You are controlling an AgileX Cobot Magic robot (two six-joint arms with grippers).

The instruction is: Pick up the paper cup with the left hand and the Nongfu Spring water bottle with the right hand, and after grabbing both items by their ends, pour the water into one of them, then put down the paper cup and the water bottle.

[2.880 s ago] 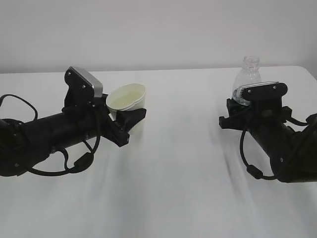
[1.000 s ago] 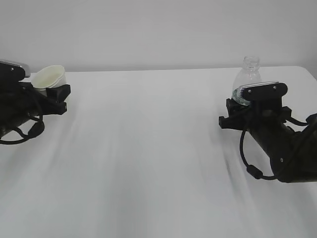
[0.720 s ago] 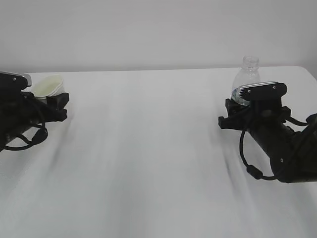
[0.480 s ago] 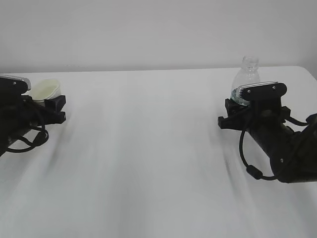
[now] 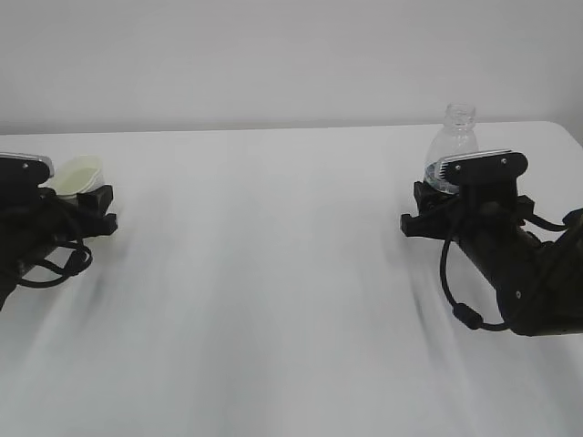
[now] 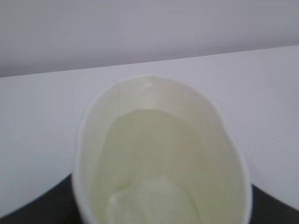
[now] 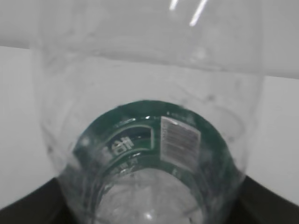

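While the white table (image 5: 273, 273) carries both arms low, the left jaws (image 5: 86, 205) clasp the small white tapered paper cup (image 5: 77, 176) (cream inside) at far left. Right jaws (image 5: 437, 205) clasp the clear plastic green-labelled Nongfu Spring water bottle (image 5: 454, 137), upright, at right.

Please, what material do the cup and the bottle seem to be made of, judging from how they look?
The paper cup looks like thin paper or card: matte white outside, pale cream inside, with a rolled rim that is bent slightly out of round. The bottle appears to be clear, glossy plastic: the table shows through its wall, light glints on it, and a dark green printed label bands it.
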